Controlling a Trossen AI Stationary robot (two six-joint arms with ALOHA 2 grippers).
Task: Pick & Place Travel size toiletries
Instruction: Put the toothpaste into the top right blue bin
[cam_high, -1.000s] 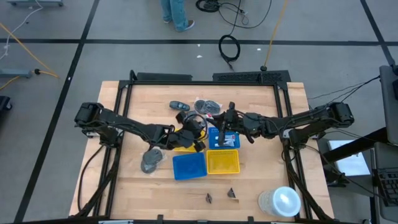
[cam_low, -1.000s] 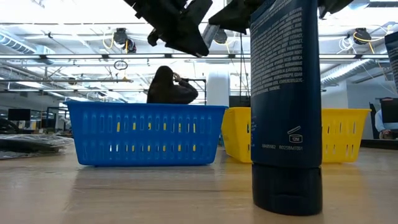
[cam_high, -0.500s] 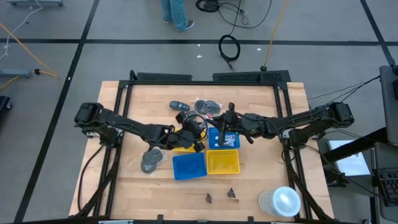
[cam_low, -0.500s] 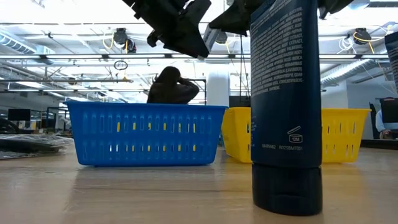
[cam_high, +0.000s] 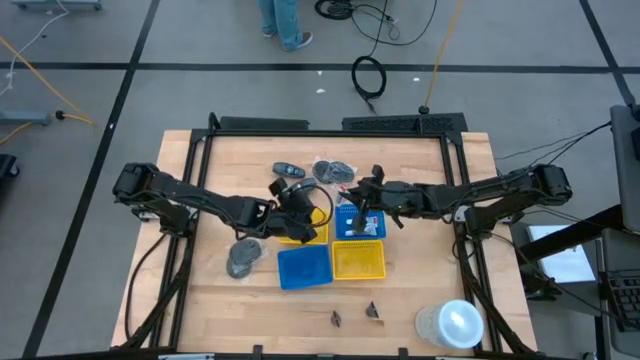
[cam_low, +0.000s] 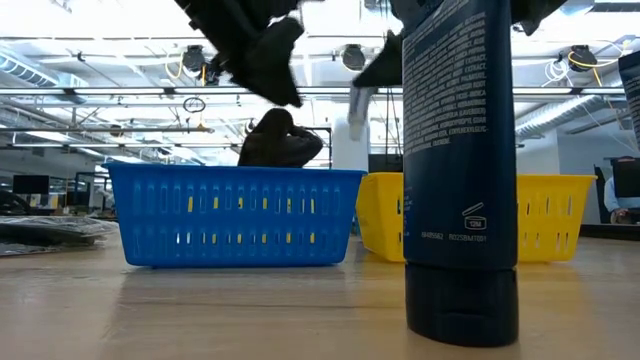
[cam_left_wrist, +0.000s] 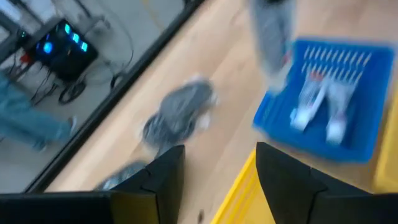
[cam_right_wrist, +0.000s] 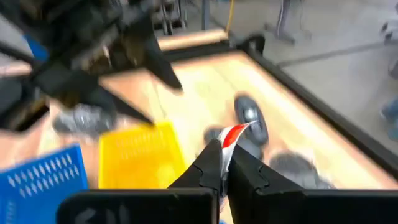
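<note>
My right gripper (cam_high: 363, 196) hovers above the far edge of a low blue tray (cam_high: 374, 229), shut on a small white tube (cam_low: 357, 108) whose red-and-white end (cam_right_wrist: 234, 132) sticks out past the fingers. Two more white tubes (cam_left_wrist: 317, 102) lie flat side by side in that blue tray (cam_left_wrist: 273, 121). My left gripper (cam_high: 297, 197) is open and holds nothing. It hangs over a yellow tray (cam_high: 303, 236), left of the blue tray. My right gripper (cam_right_wrist: 225, 163) pinches the white tube between its two fingers, with the tube's red-and-white end (cam_right_wrist: 236, 130) poking out beyond the fingertips. The tube is lifted clear of the tray and hangs below the fingers in the low view.
A blue basket (cam_high: 304, 267) and a yellow basket (cam_high: 358, 260) stand toward the near edge. Dark key fobs (cam_high: 288, 169) and grey bundles (cam_high: 335, 170) lie at the far side, a grey lump (cam_high: 243, 258) to the left. Black clips (cam_high: 338, 318) and a white round container (cam_high: 452, 325) sit near the near edge. A dark bottle (cam_low: 460, 170) stands before the low camera.
My left gripper has shifted slightly to the left, away from the blue tray. A white tube now hangs in the open below my right gripper in the low view, where none showed before.
</note>
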